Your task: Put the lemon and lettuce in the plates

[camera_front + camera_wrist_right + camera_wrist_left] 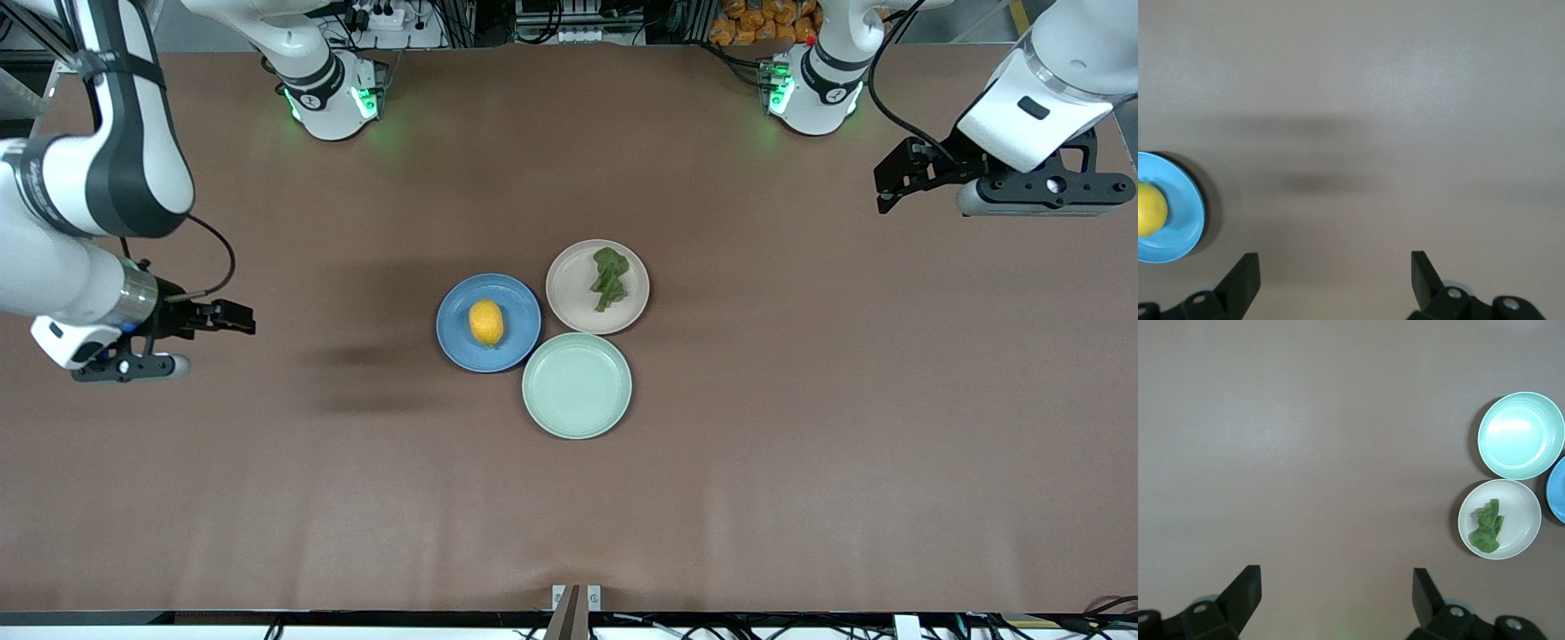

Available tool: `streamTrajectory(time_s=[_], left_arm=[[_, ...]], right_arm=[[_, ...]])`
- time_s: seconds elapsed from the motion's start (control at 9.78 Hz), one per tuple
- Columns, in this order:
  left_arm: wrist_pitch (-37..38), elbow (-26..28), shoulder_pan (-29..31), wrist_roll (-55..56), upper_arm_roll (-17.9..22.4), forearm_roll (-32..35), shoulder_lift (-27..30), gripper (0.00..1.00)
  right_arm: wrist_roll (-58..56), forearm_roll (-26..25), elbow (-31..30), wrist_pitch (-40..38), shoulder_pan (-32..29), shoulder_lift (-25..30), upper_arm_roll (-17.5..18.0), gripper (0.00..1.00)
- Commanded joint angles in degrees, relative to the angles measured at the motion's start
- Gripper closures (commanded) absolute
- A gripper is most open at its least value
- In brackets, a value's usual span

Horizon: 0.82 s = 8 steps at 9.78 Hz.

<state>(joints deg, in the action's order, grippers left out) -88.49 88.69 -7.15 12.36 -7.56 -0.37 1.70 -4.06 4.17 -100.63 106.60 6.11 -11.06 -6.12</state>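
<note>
You have the brown table (800, 498) with 3 plates clustered at its middle, and both task items already sit in theirs. The pale mint-green plate (577, 386) is nearest the front camera and bare. The blue plate (488, 322) lies toward the right arm's end of the cluster and carries the lemon (486, 322) at its centre. The beige-pink plate (597, 287) sits farthest from the camera, touching or just beside the other 2, with the lettuce (610, 278) lying inside its rim.

Your left gripper (898, 182) hangs over bare table toward the left arm's end, well apart from the plates, jaws spread wide and holding nothing. Your right gripper (233, 317) hangs over bare table toward the right arm's end, also spread wide with nothing between its fingers. The left arm looks parked; the right arm is moving.

From these views the job reads as done, so the risks are small ones:
1. The lemon is round and the blue plate shallow. A knock to any plate could roll it out, since the 3 rims crowd together and a push on 1 passes to the others.
2. The lettuce is light. A low sweep of an arm across the cluster could drag or flick it off.
3. If you retract either arm, keep it high and clear of the plates.
</note>
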Motion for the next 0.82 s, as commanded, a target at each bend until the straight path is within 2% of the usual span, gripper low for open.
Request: streamTrajectory(time_s=[0.0, 0.41, 0.72], left_arm=[[1.3, -1.41, 0.47, -0.84, -0.08, -0.77, -0.38, 0.0], [1.3, -1.41, 0.55, -1.28, 0.01, -0.68, -0.38, 0.0], [1.3, -1.41, 0.55, -1.63, 0.09, -0.68, -0.47, 0.0]], right_arm=[[-0.34, -1.18, -4.57, 0.54, -1.98, 6.48, 1.2, 0.0], [-0.34, -1.35, -4.05, -1.3, -2.16, 11.76, 1.2, 0.0], [-0.34, -4.17, 1.12, -5.68, -2.77, 12.12, 1.2, 0.0]])
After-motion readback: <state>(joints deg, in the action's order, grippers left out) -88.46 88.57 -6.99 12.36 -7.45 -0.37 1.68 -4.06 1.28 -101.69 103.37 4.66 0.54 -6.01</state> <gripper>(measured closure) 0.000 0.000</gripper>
